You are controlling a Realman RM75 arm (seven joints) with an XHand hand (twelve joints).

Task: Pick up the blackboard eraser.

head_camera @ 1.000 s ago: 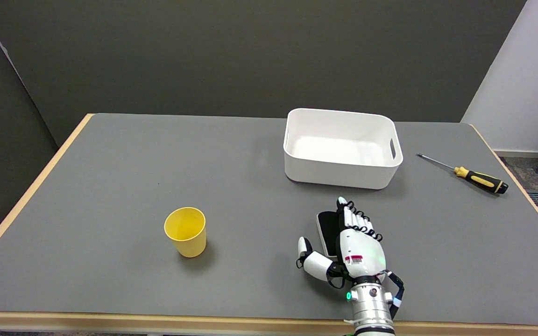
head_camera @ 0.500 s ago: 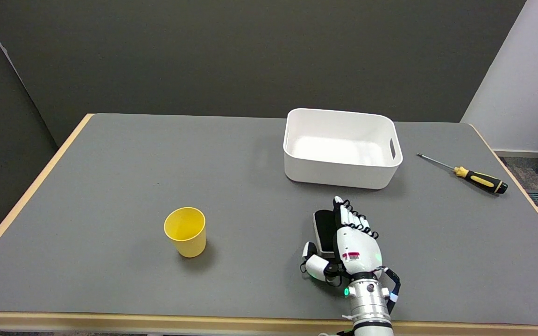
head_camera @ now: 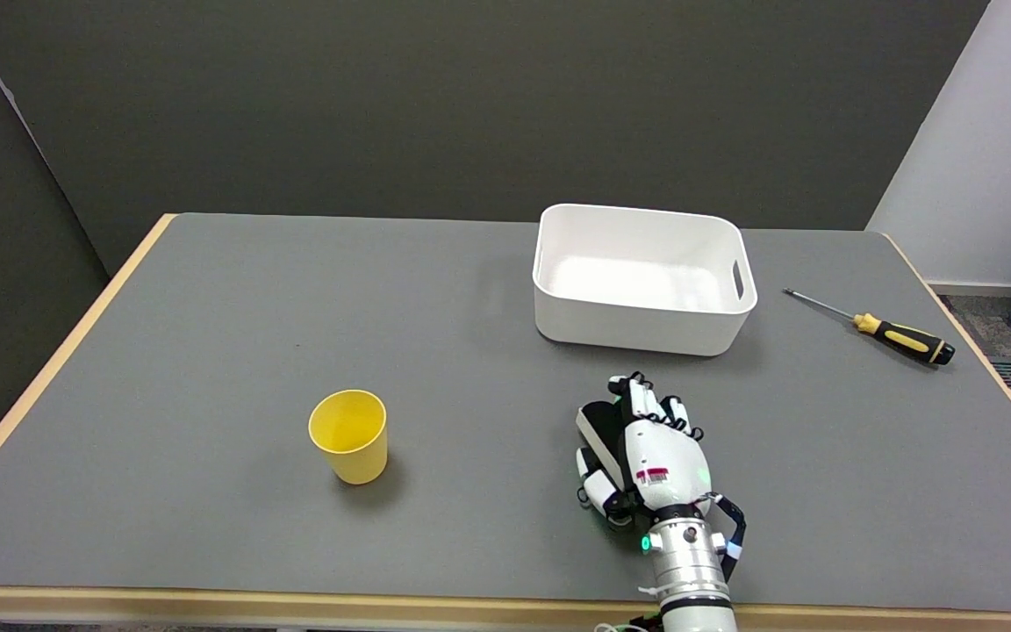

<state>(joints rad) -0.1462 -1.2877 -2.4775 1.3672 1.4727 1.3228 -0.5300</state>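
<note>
The blackboard eraser (head_camera: 598,427), black with a pale edge, lies on the grey worktop (head_camera: 207,351) toward the near edge, at about 5 o'clock from the worktop's centre; only its left part shows, the rest being hidden under the right hand (head_camera: 646,448); the fingers (head_camera: 637,395) curl over the eraser's far end and the thumb (head_camera: 595,483) closes in at its near left side, so that we judge the hand to be gripping it, though the contact underneath is hidden from us; whether the eraser has left the surface we cannot tell.

The step in hand, as we read it, is securing the grasp and lifting; to do it well we would press thumb and fingers firmly against opposite sides, keep the eraser level, and raise the wrist straight up rather than dragging it.

At 12 o'clock from the hand stands a white bin (head_camera: 643,329), near but apart; at 2 o'clock, well apart, lies a screwdriver (head_camera: 900,335) with a yellow-and-black handle; at 9 o'clock, well apart, stands a yellow cup (head_camera: 350,443), upright.
</note>
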